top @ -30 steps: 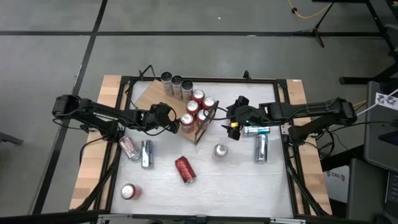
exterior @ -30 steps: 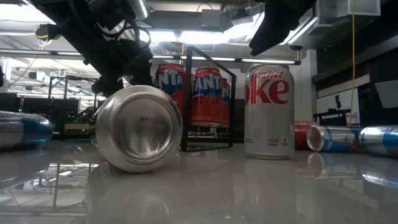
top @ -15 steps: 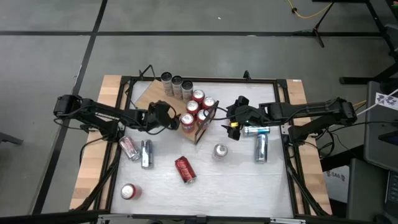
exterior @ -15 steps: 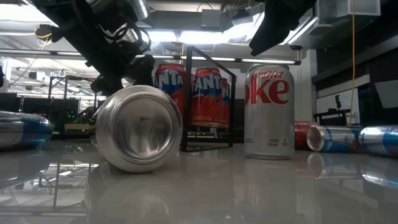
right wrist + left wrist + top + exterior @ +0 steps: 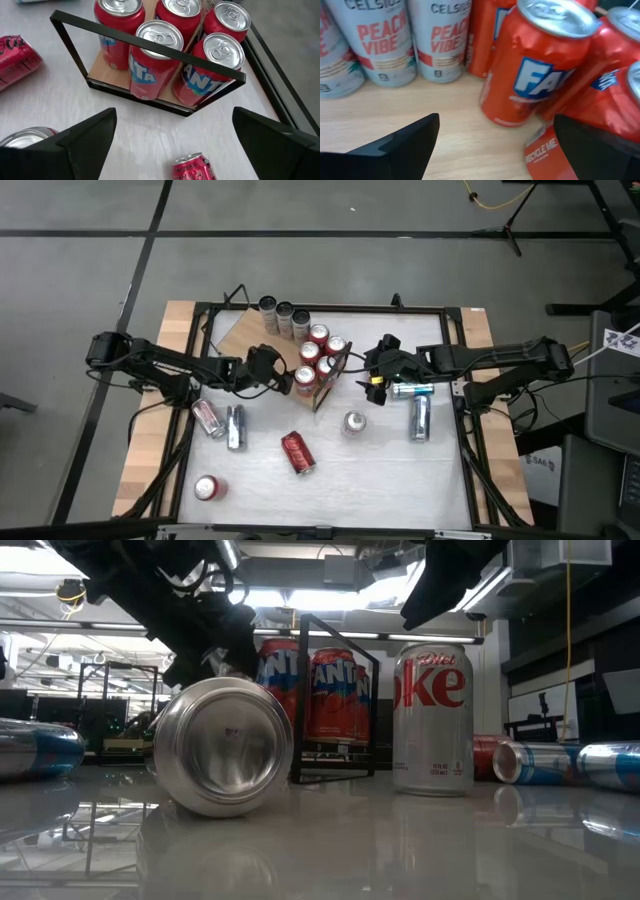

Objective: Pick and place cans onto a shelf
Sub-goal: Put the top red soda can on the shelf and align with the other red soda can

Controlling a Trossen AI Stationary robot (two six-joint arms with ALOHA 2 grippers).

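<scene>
Your left gripper (image 5: 280, 372) is wide open over the shelf (image 5: 238, 335), right beside the red cans (image 5: 318, 350), holding nothing. Right gripper (image 5: 372, 370) also gapes, empty.

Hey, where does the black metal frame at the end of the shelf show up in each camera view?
High view: black frame at centre, on the board's end nearer the right arm.
Low view: centre, between the lying silver can and the upright Diet Coke.
Left wrist view: not in it.
Right wrist view: upper middle, in front of the cans.
Shared landmark: the red Fanta cans standing behind it.
</scene>
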